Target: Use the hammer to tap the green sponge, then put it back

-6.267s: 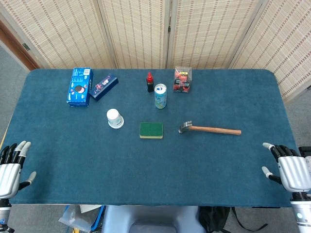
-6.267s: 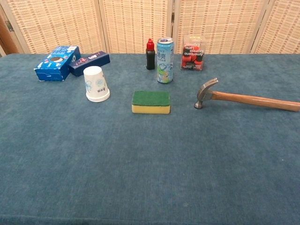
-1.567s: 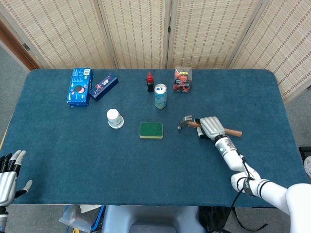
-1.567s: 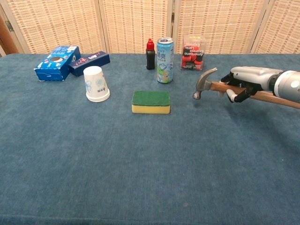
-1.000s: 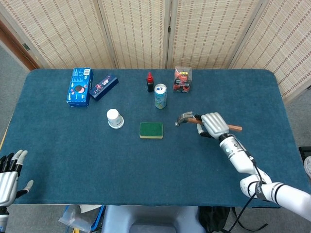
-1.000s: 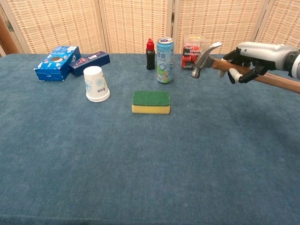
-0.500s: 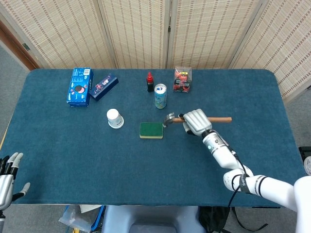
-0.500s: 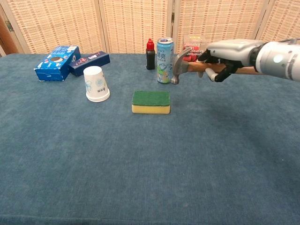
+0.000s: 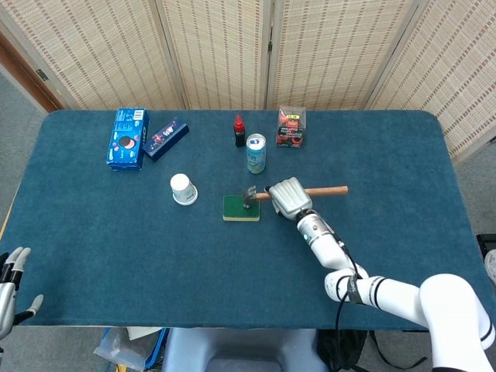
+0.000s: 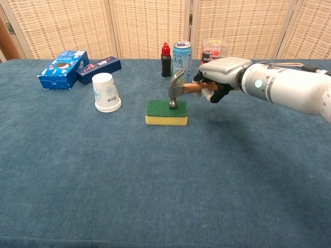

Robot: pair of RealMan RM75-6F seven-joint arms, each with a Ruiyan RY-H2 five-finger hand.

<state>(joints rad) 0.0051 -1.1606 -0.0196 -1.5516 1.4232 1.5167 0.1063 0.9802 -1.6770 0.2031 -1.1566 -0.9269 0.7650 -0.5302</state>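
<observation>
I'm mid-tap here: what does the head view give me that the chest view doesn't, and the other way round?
Only the head view shows the left hand at the table's near left corner, and the hammer's full wooden handle running out past the right hand.

Only the chest view shows, side on, the hammer head down against the green sponge's top.

Both show the right hand gripping the handle just behind the head, the white cup left of the sponge, and the can behind it.
</observation>
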